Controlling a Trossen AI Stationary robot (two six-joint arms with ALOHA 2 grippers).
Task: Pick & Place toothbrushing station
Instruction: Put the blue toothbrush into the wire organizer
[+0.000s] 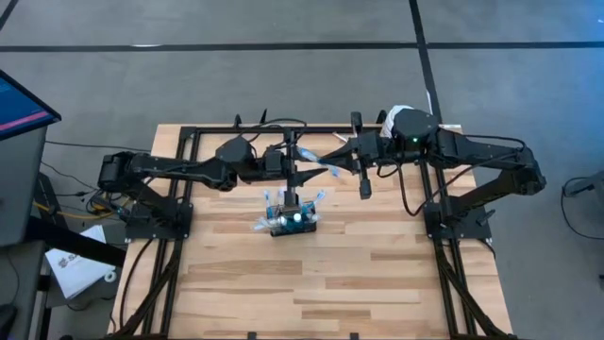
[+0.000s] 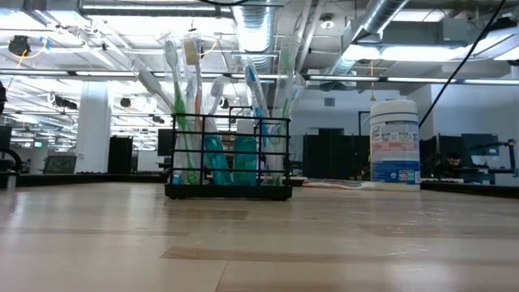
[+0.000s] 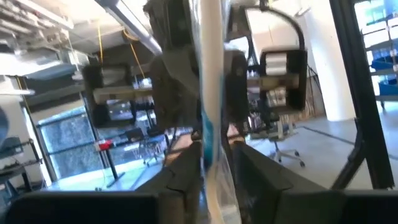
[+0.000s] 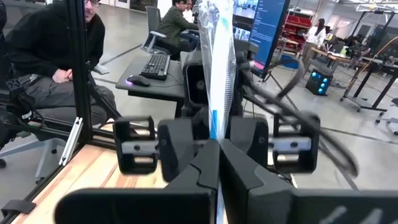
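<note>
The toothbrushing station (image 1: 291,219), a black wire-mesh holder, rests by its base on the wooden table (image 1: 377,283). Several toothbrushes stand in it, which the low view shows too: station (image 2: 231,158). Beyond it, high over the table's far half, my left gripper (image 1: 304,165) and my right gripper (image 1: 336,159) meet nose to nose. The right is shut on one toothbrush in a clear wrapper (image 1: 321,161); the left is still closing on it. In the left wrist view the wrapped toothbrush (image 3: 210,93) runs up the picture; in the right wrist view the wrapped toothbrush (image 4: 217,56) stands up from my fingers. My left gripper has its two fingers (image 3: 183,171) still apart on opposite sides of the wrapper's lower stretch (image 3: 209,158). They come level from the table's left and lie across the toothbrush, which is clear of the table. My right gripper pinches the wrapper's lower end (image 4: 215,127) between its two fingers (image 4: 202,165). They reach in level from the table's right and lie across it. The wrapped toothbrush stands up above the fingers, lifted clear.
A white round canister (image 2: 395,144) stands at the table's far right, behind my right arm; canister (image 1: 400,115). Black frame rails (image 1: 179,246) run along both sides of the table. A person (image 4: 56,56) sits beyond the table. The near half is bare wood.
</note>
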